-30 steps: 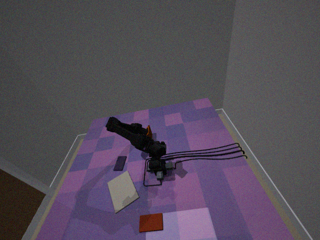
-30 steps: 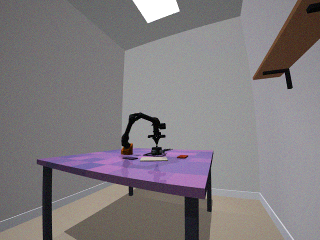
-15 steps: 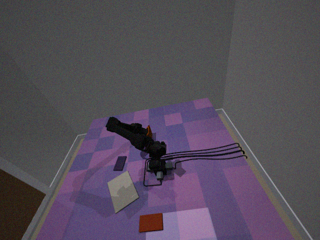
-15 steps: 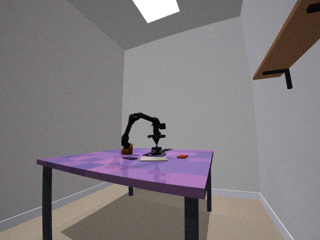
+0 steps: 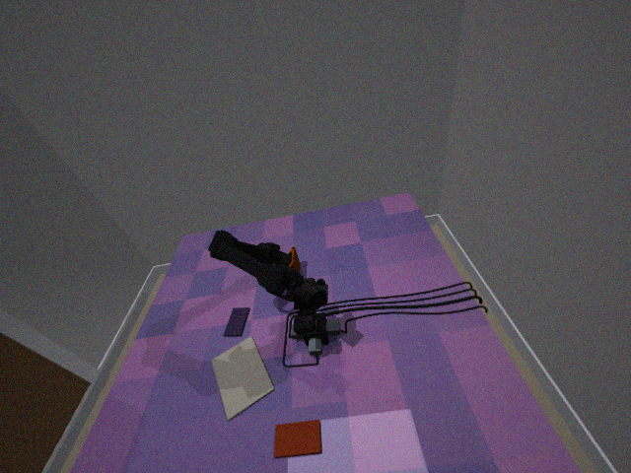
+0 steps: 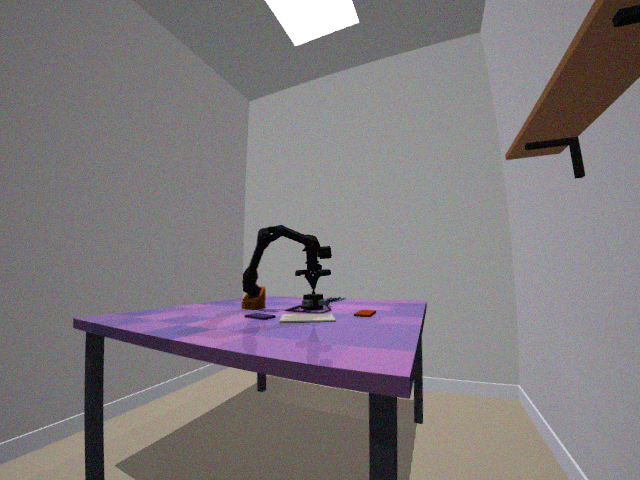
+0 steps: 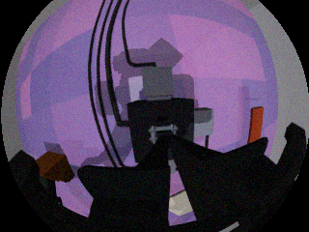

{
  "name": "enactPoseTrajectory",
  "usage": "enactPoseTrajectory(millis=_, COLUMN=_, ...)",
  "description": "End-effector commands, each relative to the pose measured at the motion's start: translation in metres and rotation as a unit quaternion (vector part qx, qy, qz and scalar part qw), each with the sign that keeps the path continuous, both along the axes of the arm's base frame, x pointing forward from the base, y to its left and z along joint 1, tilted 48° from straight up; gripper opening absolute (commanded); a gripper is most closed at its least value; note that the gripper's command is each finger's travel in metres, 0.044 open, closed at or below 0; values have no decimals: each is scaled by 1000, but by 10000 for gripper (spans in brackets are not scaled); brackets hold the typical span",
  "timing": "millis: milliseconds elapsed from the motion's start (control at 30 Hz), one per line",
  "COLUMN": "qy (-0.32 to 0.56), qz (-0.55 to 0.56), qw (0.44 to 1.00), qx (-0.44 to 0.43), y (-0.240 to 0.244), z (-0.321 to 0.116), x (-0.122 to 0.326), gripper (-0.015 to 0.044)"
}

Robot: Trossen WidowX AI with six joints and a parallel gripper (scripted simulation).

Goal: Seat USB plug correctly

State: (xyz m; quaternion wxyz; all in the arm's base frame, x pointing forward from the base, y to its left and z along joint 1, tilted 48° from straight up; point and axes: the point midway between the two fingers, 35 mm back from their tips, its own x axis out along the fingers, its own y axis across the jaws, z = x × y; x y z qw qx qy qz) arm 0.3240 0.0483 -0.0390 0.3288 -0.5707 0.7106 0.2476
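USB plug point(image 7: 166, 137) mostly hidden behind the tool's dark fingertips

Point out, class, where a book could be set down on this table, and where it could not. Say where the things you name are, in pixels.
Room: the stretch right of the red-orange slab point(image 5: 298, 439) in the top view, toward the table's edge. Crowded: around the power cube point(image 7: 161, 113), with its cables point(image 5: 402, 307) and the gripper point(image 7: 166, 139).

Grey plugs point(image 5: 332, 326) point(image 7: 157, 81) and point(image 5: 315, 346) point(image 7: 204, 121) jut from 3 sides of the power cube point(image 6: 312, 300) point(image 7: 181, 110), blocking low sideways passage; cables point(image 5: 407, 306) point(image 7: 107, 63) run off 1 side; above the cube, beside the arm, air is open.
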Motion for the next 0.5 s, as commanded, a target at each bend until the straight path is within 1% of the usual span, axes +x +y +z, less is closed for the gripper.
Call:
enactPoseTrajectory(millis=0, qy=1, qz=0, qw=1000, qx=-3, y=-3, z=0, x=0, gripper=0)
enactPoseTrajectory(millis=133, qy=1, qz=0, qw=1000, qx=-3, y=-3, z=0, x=0, gripper=0)
enactPoseTrajectory(millis=233, qy=0, qz=0, qw=1000, qx=0, y=0, z=0, x=0, gripper=79)
enactPoseTrajectory(millis=267, qy=0, qz=0, qw=1000, qx=0, y=0, z=0, x=0, gripper=95)
enactPoseTrajectory(millis=467, qy=0, qz=0, qw=1000, qx=0, y=0, z=0, x=0, gripper=95)
